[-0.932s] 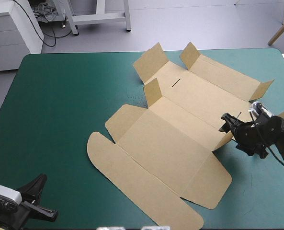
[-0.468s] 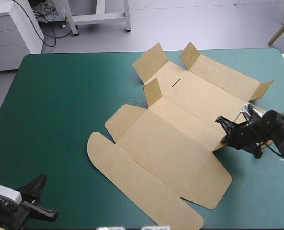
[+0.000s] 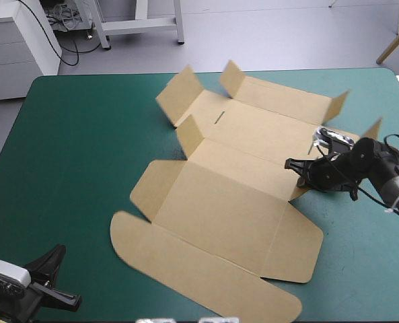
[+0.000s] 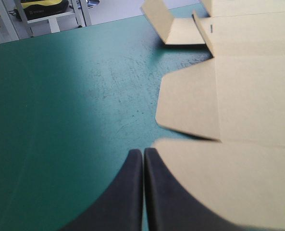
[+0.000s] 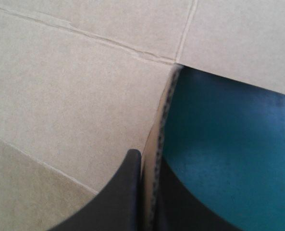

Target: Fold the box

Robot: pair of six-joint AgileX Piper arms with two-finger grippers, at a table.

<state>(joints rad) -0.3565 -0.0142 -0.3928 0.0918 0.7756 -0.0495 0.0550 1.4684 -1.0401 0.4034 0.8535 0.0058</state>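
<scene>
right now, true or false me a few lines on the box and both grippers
1. The right gripper is shut on the box. True.
2. The left gripper is open. False: it is shut and holds nothing.
3. The box is a finished tray with all walls up. False: it lies mostly flat, and only a few flaps stand up.
4. The box rests on the teal-green table. True.

The box (image 3: 233,202) lies spread over the table's (image 3: 71,148) middle and far right, with the right gripper (image 3: 292,163) at its right edge and the left gripper (image 4: 143,151) by the table's near left corner.
</scene>
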